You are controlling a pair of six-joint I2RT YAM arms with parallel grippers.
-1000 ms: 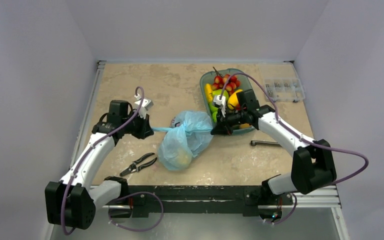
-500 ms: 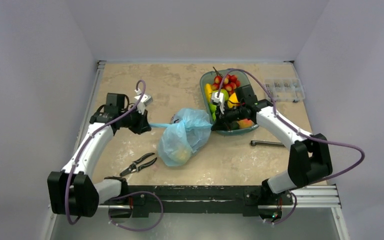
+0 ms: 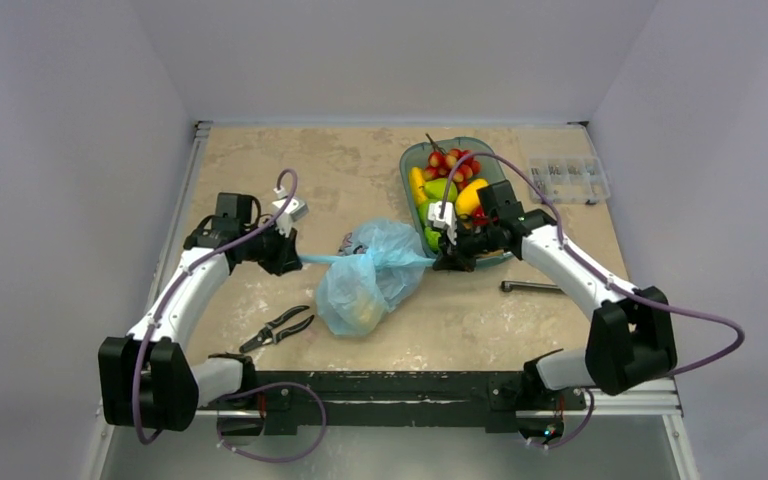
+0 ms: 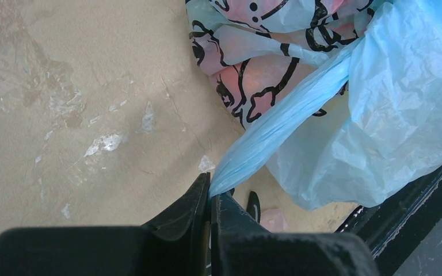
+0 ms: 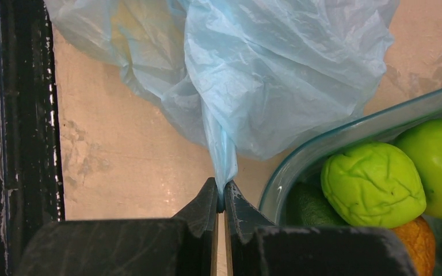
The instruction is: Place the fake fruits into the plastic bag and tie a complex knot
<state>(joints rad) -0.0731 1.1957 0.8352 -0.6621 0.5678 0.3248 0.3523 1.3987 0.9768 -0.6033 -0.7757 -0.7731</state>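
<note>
Both arms reach inward, elbows out, wrists low over the table (image 3: 290, 160). The left gripper (image 4: 210, 194) has its jaws pressed together on a taut handle strand of the plastic bag (image 3: 370, 275), which lies just ahead of its tips. The right gripper (image 5: 220, 194) pinches the opposite strand the same way. Something yellowish shows through the bag's lower bulge. Just beside the right jaws, the teal dish (image 3: 407, 170) holds fake fruits (image 3: 452, 163): red cherries, green apples, a banana. Pliers (image 3: 278, 327) lie apart from the left jaws, toward the arm bases.

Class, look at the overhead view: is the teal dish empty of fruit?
No: the dish holds a pile of fruits in red, green, yellow and orange.
</note>
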